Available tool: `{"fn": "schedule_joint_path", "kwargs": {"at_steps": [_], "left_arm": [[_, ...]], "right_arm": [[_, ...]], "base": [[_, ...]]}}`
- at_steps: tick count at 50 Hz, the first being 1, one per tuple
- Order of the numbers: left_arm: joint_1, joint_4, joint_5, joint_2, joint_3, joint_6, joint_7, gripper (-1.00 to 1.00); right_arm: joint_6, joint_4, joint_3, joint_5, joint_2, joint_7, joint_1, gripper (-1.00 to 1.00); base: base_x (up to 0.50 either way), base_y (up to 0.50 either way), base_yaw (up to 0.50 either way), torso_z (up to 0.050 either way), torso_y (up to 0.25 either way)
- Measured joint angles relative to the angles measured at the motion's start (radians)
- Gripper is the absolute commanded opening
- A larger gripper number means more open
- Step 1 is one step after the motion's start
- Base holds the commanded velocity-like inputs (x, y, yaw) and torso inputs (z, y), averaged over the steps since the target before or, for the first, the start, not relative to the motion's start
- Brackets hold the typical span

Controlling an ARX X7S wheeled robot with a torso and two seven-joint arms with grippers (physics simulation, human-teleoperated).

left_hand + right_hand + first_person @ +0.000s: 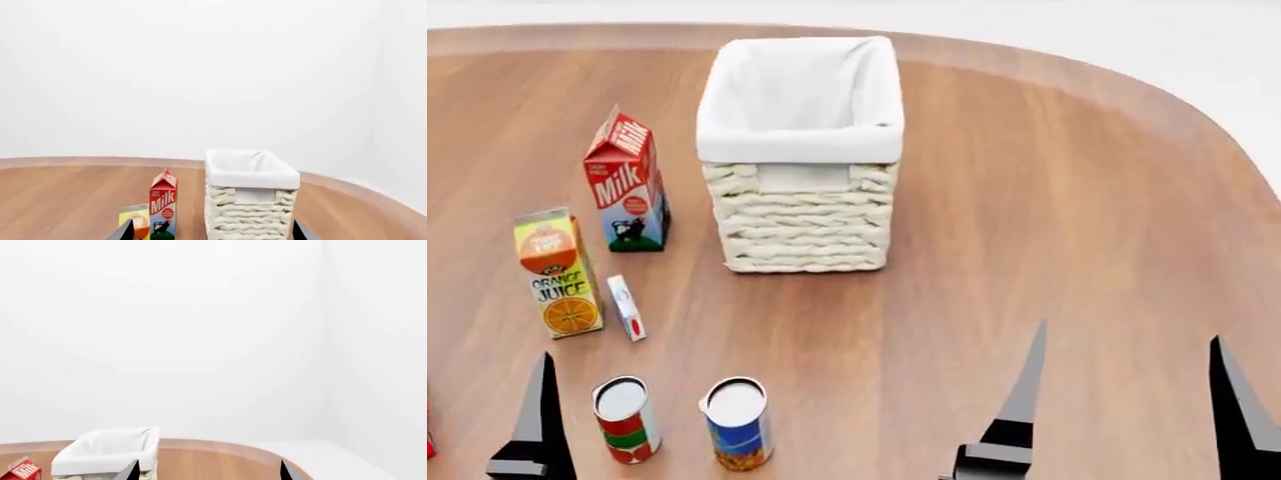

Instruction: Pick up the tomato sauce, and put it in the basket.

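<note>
While it stands upright on the brown wooden table [1028, 200], the tomato sauce [626, 418], a small cylindrical can with a silver top and a red label crossed by a green band, sits near the table's front edge, toward the left of the head view. Just beside it, to its right and apart from it, stands a blue-and-orange can [738, 422] with a similar silver top. Behind the two cans a small white tube-like item [626, 307] lies flat on the wood; its label is too small to read. Next to that stands an orange juice carton [557, 272], and farther back a red, white and blue milk carton [626, 182].

The basket [802, 150], a rectangular cream woven wicker one with white cloth lining folded over its rim, stands beyond the cartons, just beside the milk carton and well apart from the tomato sauce. Nothing shows inside it.

The left tool [481, 420] hangs low beside the tomato sauce, one dark finger just to the can's left, not touching it; its prongs are spread apart in the left wrist view. The right tool [1128, 400] hovers over bare wood well to the right of both cans, its two dark fingers wide apart and holding nothing.
</note>
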Motion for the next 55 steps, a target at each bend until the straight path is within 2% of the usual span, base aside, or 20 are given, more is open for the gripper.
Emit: {"fn": "schedule_joint_path", "kwargs": {"at_steps": [9, 34, 42, 55], "left_arm": [[0.000, -0.005, -0.009, -0.009, 0.006, 0.007, -0.010, 1.00], [-0.001, -0.008, -0.037, -0.037, 0.019, 0.020, -0.043, 1.00], [-0.002, -0.009, -0.040, -0.047, 0.023, 0.023, -0.054, 1.00], [-0.003, -0.012, -0.048, -0.058, 0.033, 0.030, -0.067, 1.00]], "right_arm": [[-0.008, 0.006, -0.007, 0.010, 0.009, 0.005, -0.001, 1.00], [0.011, 0.015, -0.055, -0.009, 0.045, 0.026, 0.007, 1.00], [0.005, 0.015, -0.049, 0.006, 0.044, 0.032, 0.005, 1.00], [-0.034, 0.014, -0.036, 0.026, 0.042, 0.039, -0.002, 1.00]], "base": [[0.46, -0.23, 0.00, 0.000, 0.000], [0.49, 0.14, 0.00, 0.000, 0.001], [0.46, -0.20, 0.00, 0.000, 0.001], [0.00, -0.05, 0.00, 0.000, 0.001]]}}
